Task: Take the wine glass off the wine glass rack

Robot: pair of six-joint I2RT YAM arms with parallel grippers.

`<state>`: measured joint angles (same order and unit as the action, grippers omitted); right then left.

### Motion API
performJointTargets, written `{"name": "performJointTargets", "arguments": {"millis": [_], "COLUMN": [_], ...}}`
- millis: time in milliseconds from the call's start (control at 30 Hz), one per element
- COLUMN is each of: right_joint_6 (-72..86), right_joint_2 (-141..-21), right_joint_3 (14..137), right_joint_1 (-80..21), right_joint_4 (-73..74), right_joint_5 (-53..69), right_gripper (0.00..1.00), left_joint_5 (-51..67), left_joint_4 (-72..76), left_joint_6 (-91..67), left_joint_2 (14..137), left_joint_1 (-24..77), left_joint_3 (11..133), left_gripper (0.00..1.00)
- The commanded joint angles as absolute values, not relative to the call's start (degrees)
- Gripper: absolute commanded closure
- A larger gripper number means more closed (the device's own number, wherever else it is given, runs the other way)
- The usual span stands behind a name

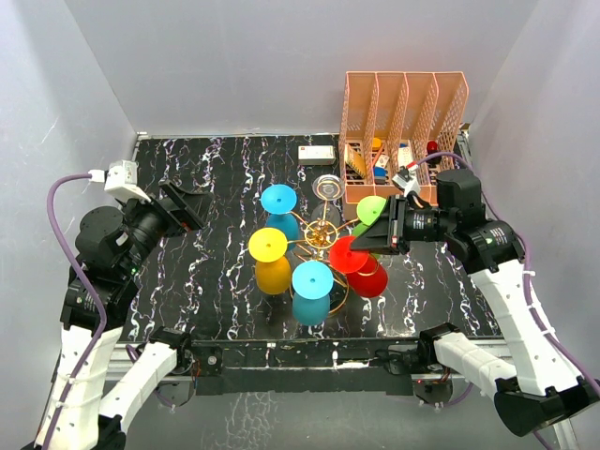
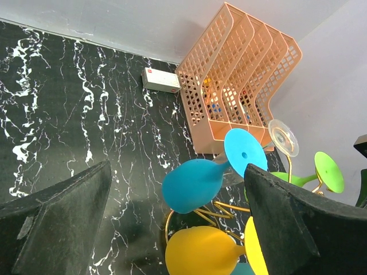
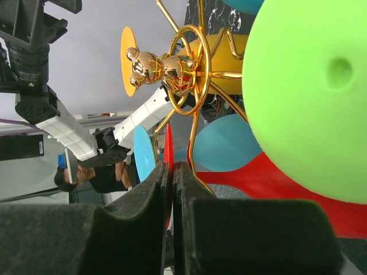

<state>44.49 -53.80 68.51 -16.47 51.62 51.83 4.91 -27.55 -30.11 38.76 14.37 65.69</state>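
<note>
- I'm seeing right gripper (image 3: 172,170) clamping red glass (image 1: 369,280) by its foot edge; glass hanging on rack (image 1: 322,235), mid-table.
- Green glass (image 3: 309,97) crowding beside; organizer (image 1: 403,131) behind.
- Left gripper (image 2: 176,172) gaping wide, apart.

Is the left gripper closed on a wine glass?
No, the left gripper stands wide open, not touching the blue wine glass.

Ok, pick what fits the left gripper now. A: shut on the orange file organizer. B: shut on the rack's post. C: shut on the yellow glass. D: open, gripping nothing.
D: the left wrist view shows the left gripper with fingers wide apart, closed on nothing, and the top view has it off to the side of the wine glass rack.
</note>
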Motion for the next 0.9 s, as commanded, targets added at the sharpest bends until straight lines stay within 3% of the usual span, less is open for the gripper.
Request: {"name": "performJointTargets", "arguments": {"millis": [0, 400, 867], "right_joint_6": [42.93, 36.80, 40.31], "right_joint_2": [-53.94, -55.17, -56.78], "right_joint_3": [68.66, 69.19, 75.06], "right_joint_1": [-17.20, -17.31, -17.31], "right_joint_4": [46.40, 48.97, 55.44], "right_joint_5": [54.81, 56.90, 46.30], "right_gripper": [0.92, 0.92, 0.92], "left_joint_5": [4.13, 3.54, 3.21], "left_joint_4": [-27.77, -28.41, -29.18], "left_joint_6": [-29.02, -28.45, -28.21], "left_joint_2": [38.23, 37.69, 37.09], "left_joint_1": [14.12, 14.15, 14.15], "left_joint_3": [67.50, 67.86, 68.04], "left_gripper": [0.03, 0.03, 0.03]}}
